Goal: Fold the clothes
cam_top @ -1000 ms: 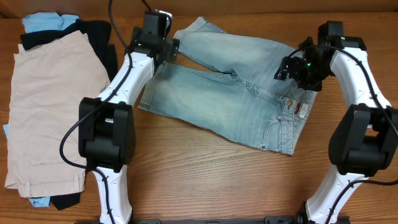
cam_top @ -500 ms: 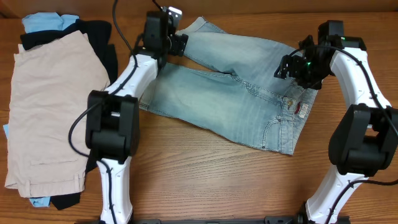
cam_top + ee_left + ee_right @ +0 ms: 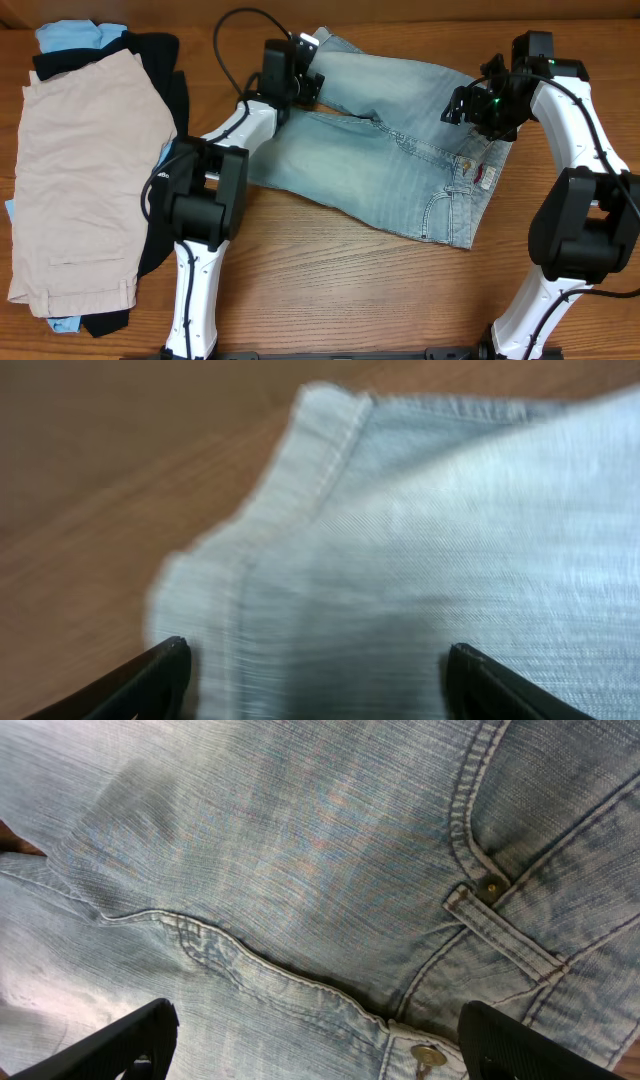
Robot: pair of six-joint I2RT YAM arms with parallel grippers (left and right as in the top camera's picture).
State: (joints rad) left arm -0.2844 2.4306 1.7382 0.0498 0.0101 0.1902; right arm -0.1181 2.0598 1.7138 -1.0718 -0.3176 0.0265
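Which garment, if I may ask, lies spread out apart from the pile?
The light-blue denim shorts; the beige shorts lie stacked on a black garment.

left arm (image 3: 203, 198): glossy white link shells; bulky black joint housings with rounded corners; black wrist block carrying a small white-topped module. one thin black cable (image 3: 232, 20) runs off the wrist block, and another follows the lower white link.
right arm (image 3: 585, 235): same build, white links and black joints, with similar black cabling along the upper link. green indicator light (image 3: 497, 100) lit on the black wrist assembly.
left gripper (image 3: 318, 678): two matte black fingers with tapered tips.
right gripper (image 3: 320, 1042): two black fingers with flat, angular tips and a faint sheen on the edges.
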